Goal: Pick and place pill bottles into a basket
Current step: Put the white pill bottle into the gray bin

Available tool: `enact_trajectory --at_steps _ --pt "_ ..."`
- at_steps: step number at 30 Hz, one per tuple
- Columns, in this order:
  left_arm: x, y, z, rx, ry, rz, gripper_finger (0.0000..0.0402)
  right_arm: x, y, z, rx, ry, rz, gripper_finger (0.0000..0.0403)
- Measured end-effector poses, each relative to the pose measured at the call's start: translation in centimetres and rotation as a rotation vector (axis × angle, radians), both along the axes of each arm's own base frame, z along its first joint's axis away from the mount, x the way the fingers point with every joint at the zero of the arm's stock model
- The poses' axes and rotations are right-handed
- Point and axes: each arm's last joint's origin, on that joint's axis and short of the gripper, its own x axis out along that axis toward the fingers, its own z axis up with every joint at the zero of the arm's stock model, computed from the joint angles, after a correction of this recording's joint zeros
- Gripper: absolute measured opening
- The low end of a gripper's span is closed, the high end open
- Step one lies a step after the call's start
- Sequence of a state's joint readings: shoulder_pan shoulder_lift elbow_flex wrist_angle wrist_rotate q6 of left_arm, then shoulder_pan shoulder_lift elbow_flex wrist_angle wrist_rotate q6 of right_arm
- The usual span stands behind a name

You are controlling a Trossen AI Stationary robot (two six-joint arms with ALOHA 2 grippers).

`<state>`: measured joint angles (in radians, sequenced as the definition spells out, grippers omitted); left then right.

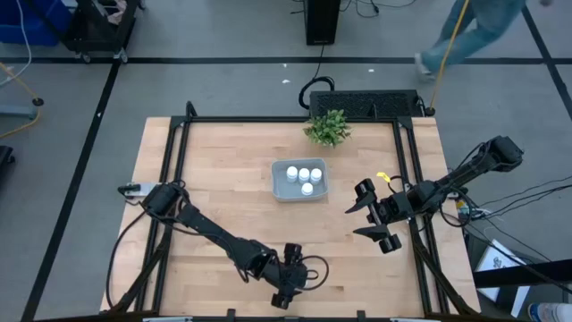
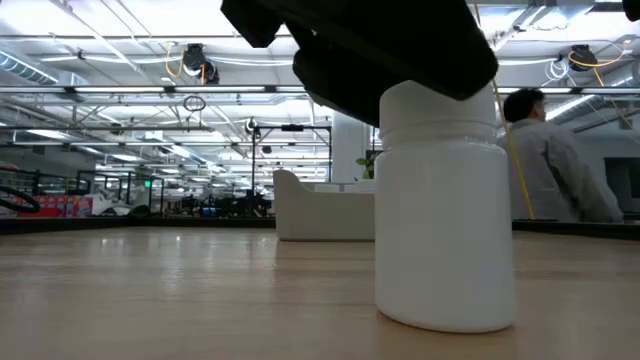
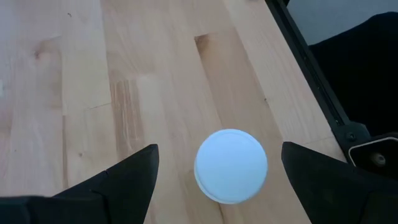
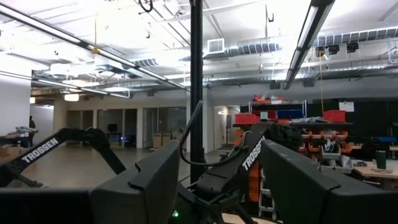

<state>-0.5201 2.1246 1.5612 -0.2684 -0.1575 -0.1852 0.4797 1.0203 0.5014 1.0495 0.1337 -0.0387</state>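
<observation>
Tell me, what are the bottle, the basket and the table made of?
Bottle: probably plastic, smooth plain white with a soft sheen. Basket: likely plastic, pale grey-blue with rounded corners. Table: wood, showing light planks with grain and joints.

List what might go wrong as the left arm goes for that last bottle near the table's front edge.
1. The left gripper is open around the pill bottle, which looks nearer one finger; closing might tip it.
2. The bottle stands close to the table edge, so a knock may send it off.
3. The basket already holds four bottles; a careless drop could bounce out.
</observation>
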Motion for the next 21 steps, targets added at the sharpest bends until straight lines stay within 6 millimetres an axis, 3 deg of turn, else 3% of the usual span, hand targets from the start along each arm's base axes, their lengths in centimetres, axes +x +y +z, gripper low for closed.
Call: enact_trajectory --at_steps 7,14,21 --pt "0.1 0.1 0.1 -0.007 -0.002 0.007 0.0346 0.0 0.0 0.0 0.000 0.000 0.000 0.0219" --pt "0.5 0.2 -2.0 0.005 0.039 0.010 0.0345 0.0 0.0 0.0 -0.002 0.005 0.000 0.0219" --pt "0.6 0.2 -1.8 -0.008 0.031 0.020 0.0282 0.0 0.0 -0.1 -0.003 0.007 0.000 0.0219"
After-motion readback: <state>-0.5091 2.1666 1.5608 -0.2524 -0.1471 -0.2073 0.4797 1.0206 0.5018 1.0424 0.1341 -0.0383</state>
